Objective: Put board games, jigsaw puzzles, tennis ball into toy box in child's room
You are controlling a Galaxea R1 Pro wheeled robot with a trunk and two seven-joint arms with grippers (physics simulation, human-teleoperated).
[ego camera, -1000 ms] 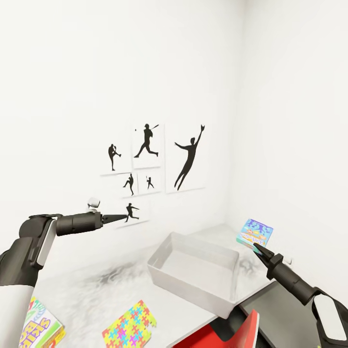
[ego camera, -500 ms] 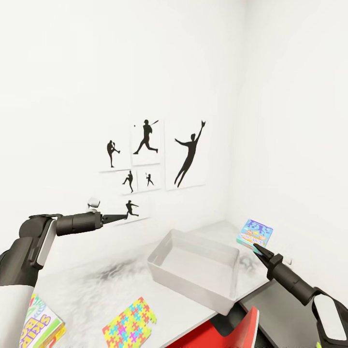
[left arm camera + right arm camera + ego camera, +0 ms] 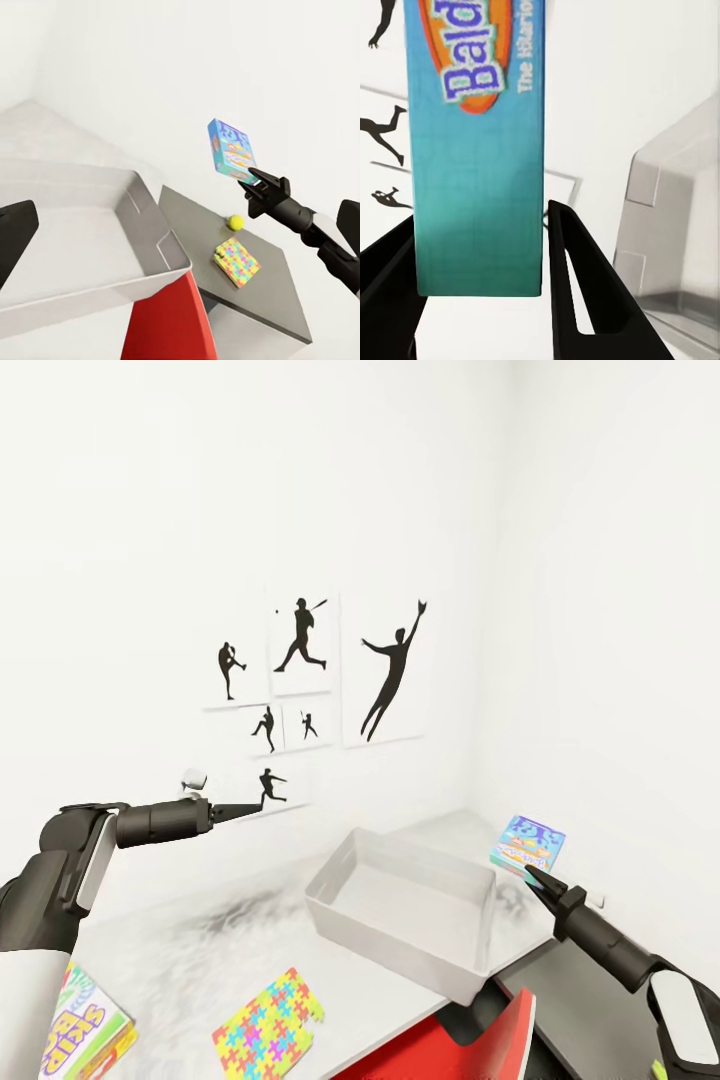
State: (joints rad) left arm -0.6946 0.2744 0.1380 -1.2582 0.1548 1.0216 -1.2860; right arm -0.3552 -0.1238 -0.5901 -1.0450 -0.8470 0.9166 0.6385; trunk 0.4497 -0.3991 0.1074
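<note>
Far left on the light grey table (image 3: 200,950), cut by the frame edge: a yellow-red-green board game (image 3: 85,1035), cover only partly legible. Just right of it, a jigsaw puzzle (image 3: 268,1028), lying flat. Above both, the left gripper (image 3: 250,810), hovering with fingers spread wide (plain from its own wrist camera) and holding nothing.

On the wall, the sports pictures (image 3: 300,650) a shade higher in frame than a second ago, the toy box (image 3: 390,950) nudged likewise, both arms unmoved against the frame. So camera motion, not motion of things, probably a small settling toward the box. Box empty as far as visible, its near wall hiding part of the floor. Below it a red shape (image 3: 430,1050), cut off and hard to name.

Further right, the right gripper (image 3: 530,872), clenched on the lower edge of the blue board game (image 3: 528,842), held upright in the air at the box's right end. No drop begun yet.

Seen from the left wrist camera, on the dark grey wing (image 3: 285,300): the tennis ball (image 3: 235,221) and a second jigsaw puzzle (image 3: 237,261), near each other, not touching.
</note>
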